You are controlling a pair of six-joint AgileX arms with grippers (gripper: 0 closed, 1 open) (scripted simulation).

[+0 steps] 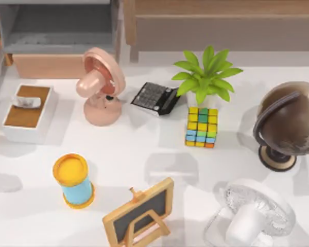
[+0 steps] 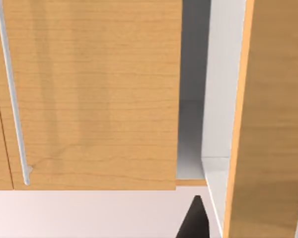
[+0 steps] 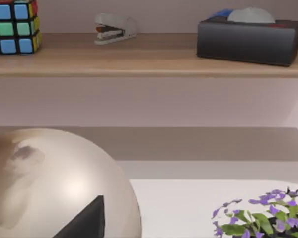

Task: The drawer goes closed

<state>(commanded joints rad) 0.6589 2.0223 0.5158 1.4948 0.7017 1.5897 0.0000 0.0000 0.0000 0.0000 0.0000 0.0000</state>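
**Ana:** Top view puts the drawer at the table's far left corner, pulled out of its cabinet, its grey inside bare and its light wooden front facing the table. That is why the task is not done.

**Ben:** And the left arm?

**Ana:** Left wrist view looks close at a wooden panel with a slim metal handle, and a pale gap beside it. One dark fingertip of the left gripper pokes in just below that gap. I judge the arm sits low and near the cabinet so it can push the front in. Whether its fingers are wide or narrow, I cannot tell.

**Ben:** The right one?

**Ana:** Parked on the near side of the globe near the table's right edge; a dark sliver of the right gripper crosses it. Again I cannot tell the finger spread.

**Ben:** What is cut off?

**Ana:** The drawer's far end runs past the frame, the white fan and small chalkboard are clipped at the near edge, and I cannot say whether the fingertip touches the wood
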